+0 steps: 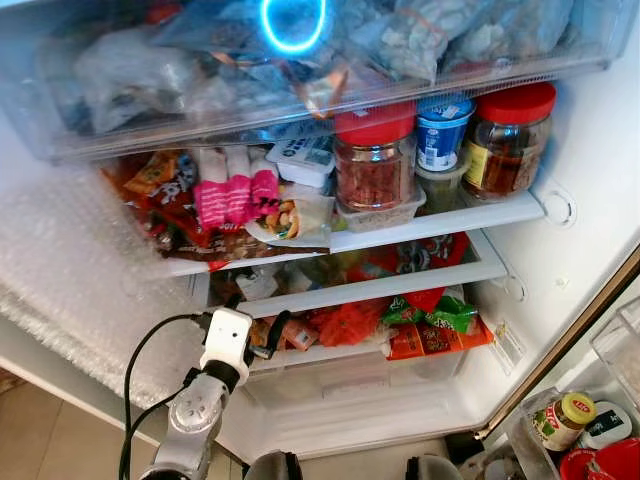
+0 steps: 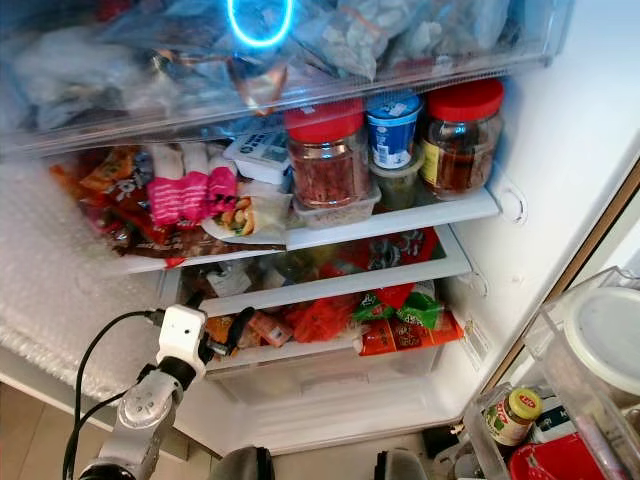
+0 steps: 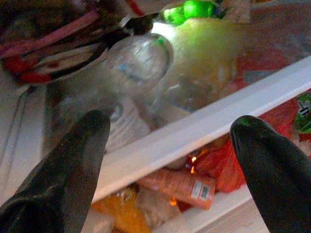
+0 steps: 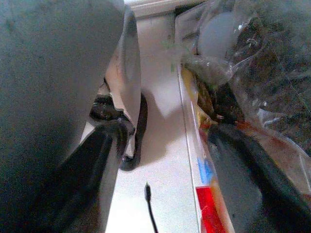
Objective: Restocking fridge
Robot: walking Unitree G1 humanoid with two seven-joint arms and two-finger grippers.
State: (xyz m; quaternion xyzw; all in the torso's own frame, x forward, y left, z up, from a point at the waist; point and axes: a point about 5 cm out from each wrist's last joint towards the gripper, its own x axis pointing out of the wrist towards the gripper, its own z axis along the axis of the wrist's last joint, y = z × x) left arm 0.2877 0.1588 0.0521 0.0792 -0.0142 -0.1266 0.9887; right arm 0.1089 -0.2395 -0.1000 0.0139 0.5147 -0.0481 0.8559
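Open fridge interior seen from above and in front, with the red-lidded jar (image 1: 375,158) on the upper white shelf (image 1: 470,215) taken as landmark. Just beside the jar on its right stand a blue-and-white tub (image 1: 441,132) stacked on a small clear container, then a second red-lidded jar (image 1: 508,138); to its left lie a pink packet (image 1: 232,190) and mixed snack bags; above it runs a clear drawer (image 1: 300,95) stuffed with bagged food. Below the jar, a second white shelf rail (image 1: 390,284) crosses the fridge, and under that lie an orange-red bag (image 1: 345,322), green packets (image 1: 440,312) and a flat orange box (image 1: 435,340). The left gripper (image 3: 170,141), on its silver arm (image 1: 195,415), is down and to the left of the jar, at the front of the lower shelves; its two black fingers (image 3: 68,170) are spread wide with nothing between them, pointing at a clear plastic bottle (image 3: 138,60) lying behind the rail. The right gripper (image 4: 160,165) hangs low beside the fridge, fingers apart and empty. Far down-right of the jar, door bins hold a yellow-lidded jar (image 1: 560,418)
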